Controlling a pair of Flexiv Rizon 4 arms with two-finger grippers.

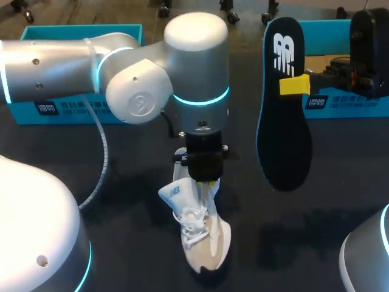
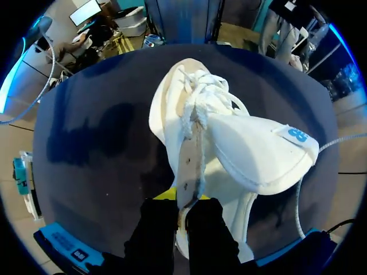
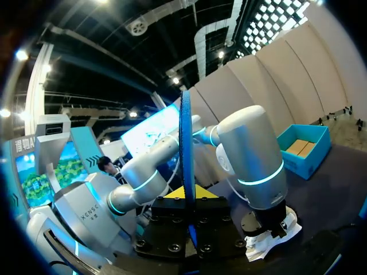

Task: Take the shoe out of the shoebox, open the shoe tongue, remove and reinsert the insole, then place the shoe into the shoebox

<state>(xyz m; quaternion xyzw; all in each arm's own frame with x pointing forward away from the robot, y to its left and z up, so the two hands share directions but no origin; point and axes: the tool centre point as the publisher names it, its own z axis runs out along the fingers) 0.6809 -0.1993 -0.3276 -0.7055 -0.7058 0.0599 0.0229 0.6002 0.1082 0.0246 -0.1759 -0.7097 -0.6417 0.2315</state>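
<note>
Nearest, the left gripper [image 2: 182, 209] is closed on the rim of the shoe [image 2: 229, 143], which lies on the table [image 1: 121, 231]. The insole [image 1: 282, 121] is held aloft, clamped by the right gripper [image 1: 296, 85]. Reinsertion is judged next, so toe-first alignment is required.

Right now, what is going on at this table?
The left pincer is shut on the rear part of the white shoe, which rests on the black table. The right pincer is shut on the black insole and holds it upright in the air, outside the shoe. The insole is not yet put back.
</note>
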